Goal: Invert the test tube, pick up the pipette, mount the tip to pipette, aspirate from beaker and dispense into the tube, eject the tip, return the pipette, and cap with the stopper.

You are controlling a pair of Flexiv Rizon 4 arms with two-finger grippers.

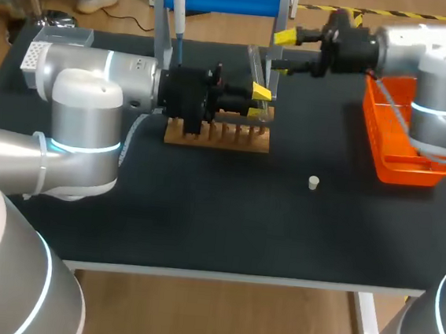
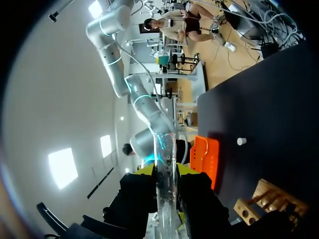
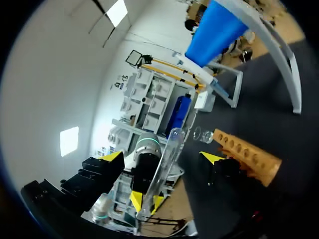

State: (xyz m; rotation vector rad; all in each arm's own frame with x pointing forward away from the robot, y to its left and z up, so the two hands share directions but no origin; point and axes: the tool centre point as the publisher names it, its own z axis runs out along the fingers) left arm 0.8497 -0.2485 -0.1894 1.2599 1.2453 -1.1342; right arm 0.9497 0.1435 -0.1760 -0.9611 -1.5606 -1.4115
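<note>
The left gripper point(image 2: 167, 172) is grasping the clear cylindrical test tube point(image 2: 165, 154) between its fingers. The right gripper point(image 3: 162, 158) is standing released, with the tube just ahead.

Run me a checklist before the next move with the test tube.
1. Left gripper shut on the test tube: ok.
2. Right gripper open, one finger on either side of the tube, not touching it: ok.
3. Tube lifted out of the wooden rack: ok.
4. Stopper lying free on the table, clear of both arms: ok.
5. Pipette hanging on its stand: ok.
6. Tube empty inside: cannot tell.
</note>
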